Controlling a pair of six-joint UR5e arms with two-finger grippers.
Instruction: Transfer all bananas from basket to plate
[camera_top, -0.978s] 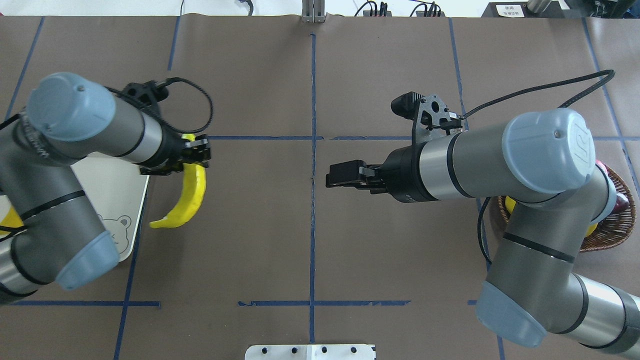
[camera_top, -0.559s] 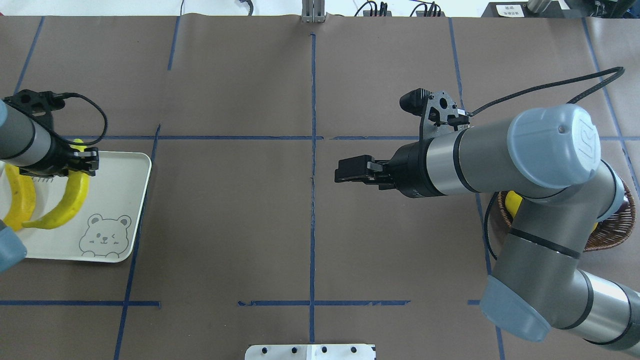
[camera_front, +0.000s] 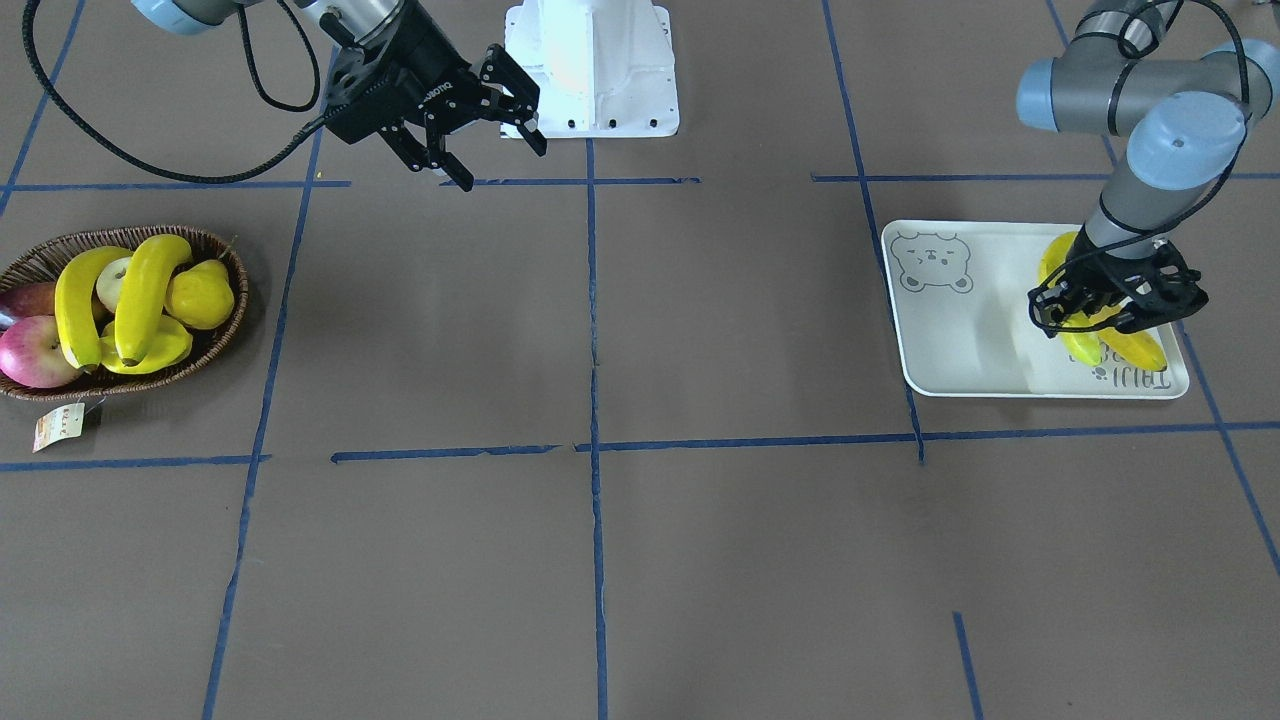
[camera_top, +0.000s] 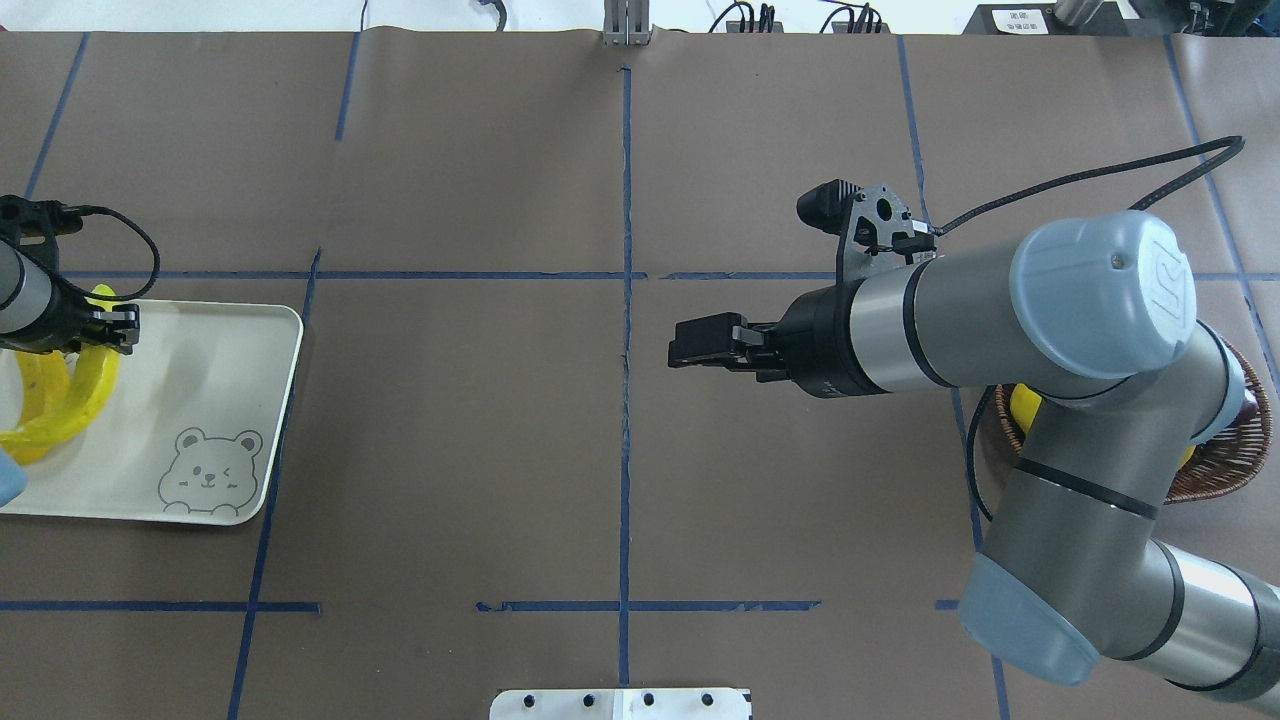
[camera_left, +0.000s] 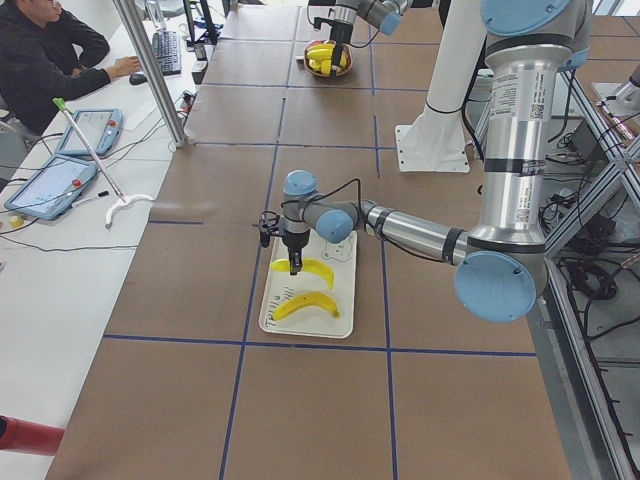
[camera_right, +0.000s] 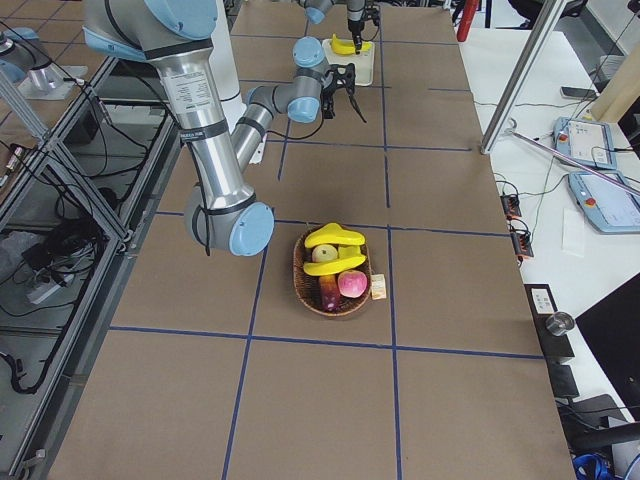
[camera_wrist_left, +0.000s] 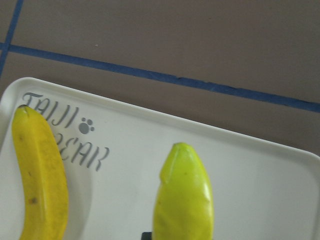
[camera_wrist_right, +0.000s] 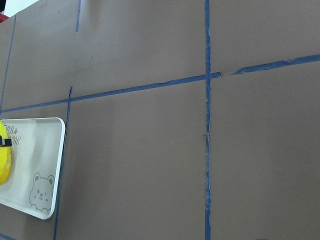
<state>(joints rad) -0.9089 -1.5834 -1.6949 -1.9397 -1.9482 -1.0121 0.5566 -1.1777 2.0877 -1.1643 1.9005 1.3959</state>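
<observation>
Below the left gripper (camera_front: 1098, 318), clenching one banana (camera_wrist_left: 182, 200), the plate (camera_top: 200, 370) is bearing another banana (camera_wrist_left: 42, 175), while the right gripper (camera_front: 505, 168) is hanging released.

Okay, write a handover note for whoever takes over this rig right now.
Left gripper: shut on the held banana, over the plate; whether the fruit touches it is unclear.
Right gripper: open, empty, above the table's middle.
Done: one lying banana is on the plate.
Left to do: release the held banana, then move the two bananas from the basket.
</observation>
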